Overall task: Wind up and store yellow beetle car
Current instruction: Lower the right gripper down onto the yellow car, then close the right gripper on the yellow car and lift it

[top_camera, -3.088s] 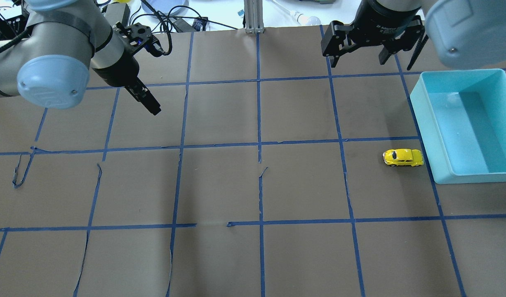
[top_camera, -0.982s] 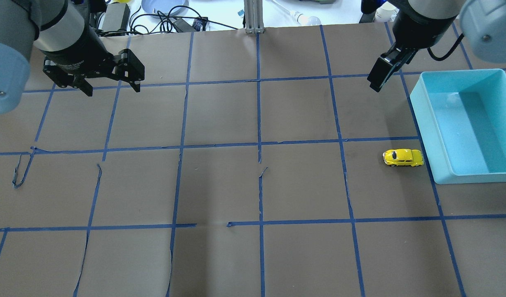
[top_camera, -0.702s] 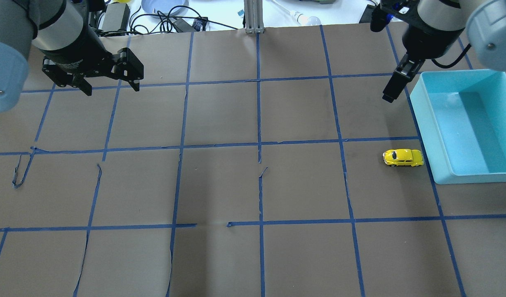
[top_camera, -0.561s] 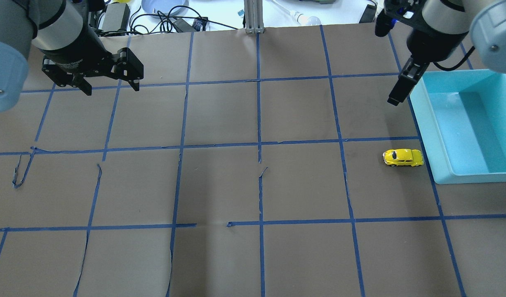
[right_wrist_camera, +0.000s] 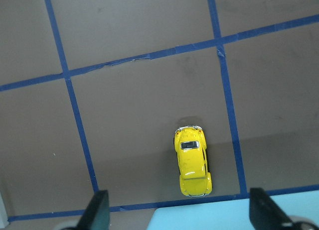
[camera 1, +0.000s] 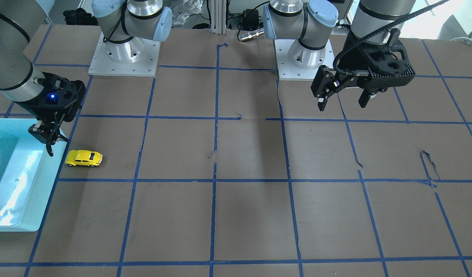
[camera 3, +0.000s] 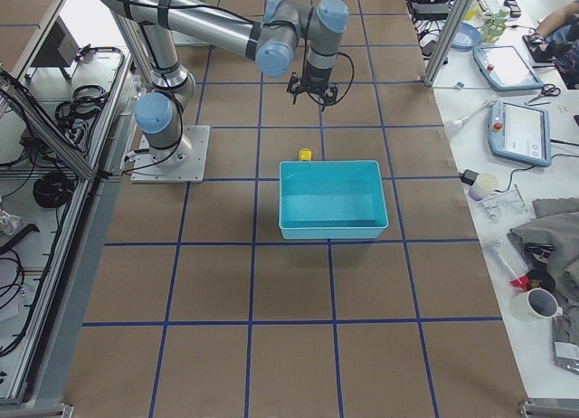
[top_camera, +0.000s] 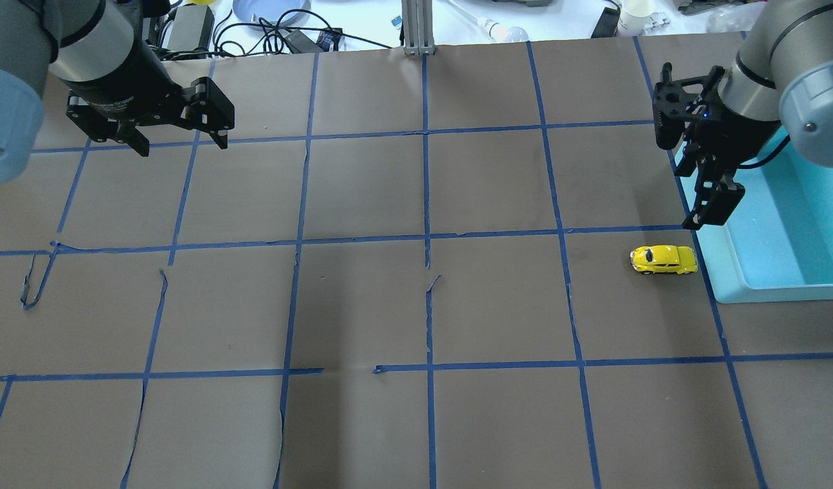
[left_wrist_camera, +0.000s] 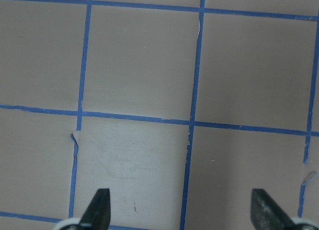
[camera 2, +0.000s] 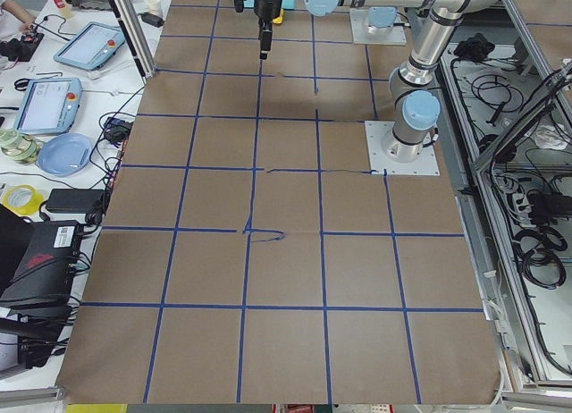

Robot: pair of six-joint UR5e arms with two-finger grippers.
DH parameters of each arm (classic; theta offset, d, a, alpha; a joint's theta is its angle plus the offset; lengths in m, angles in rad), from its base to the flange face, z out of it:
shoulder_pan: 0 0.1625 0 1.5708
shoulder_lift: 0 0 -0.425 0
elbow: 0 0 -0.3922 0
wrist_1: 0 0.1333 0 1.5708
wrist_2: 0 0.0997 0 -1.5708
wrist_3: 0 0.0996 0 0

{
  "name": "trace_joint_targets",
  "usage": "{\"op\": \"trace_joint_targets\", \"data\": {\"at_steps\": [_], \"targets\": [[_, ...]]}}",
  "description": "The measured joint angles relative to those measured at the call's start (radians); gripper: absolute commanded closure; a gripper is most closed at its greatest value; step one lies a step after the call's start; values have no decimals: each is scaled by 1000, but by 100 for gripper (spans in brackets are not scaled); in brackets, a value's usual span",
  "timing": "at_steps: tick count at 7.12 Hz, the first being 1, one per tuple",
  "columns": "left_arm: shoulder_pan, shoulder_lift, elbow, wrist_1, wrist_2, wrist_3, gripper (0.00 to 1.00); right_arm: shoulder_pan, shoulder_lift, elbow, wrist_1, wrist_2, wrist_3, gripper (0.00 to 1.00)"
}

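Sitting on its wheels on the table point(top_camera: 497, 305), untouched, just at nine o'clock of the blue bin point(top_camera: 762, 292): the yellow car point(top_camera: 664, 260). Hovering above it at about one o'clock with the right gripper point(top_camera: 711, 209), jaws spread wide and holding nothing, and hanging well away at ten o'clock with the left gripper point(top_camera: 183, 140), likewise spread and empty. Looking like the reach for the car, probably calling next for lowering straight down, straddling the body across its width and pinching gently before any winding.
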Motion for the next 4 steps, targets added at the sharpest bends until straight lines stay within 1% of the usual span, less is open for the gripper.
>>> {"op": "trace_joint_targets", "data": {"at_steps": [1, 4], "targets": [[0, 0, 0, 0, 0, 0, 0, -17, 11, 71, -100, -14, -83, 0], [0, 1, 0, 0, -1, 0, 0, -39, 27, 323, -494, -79, -236, 0]]}}
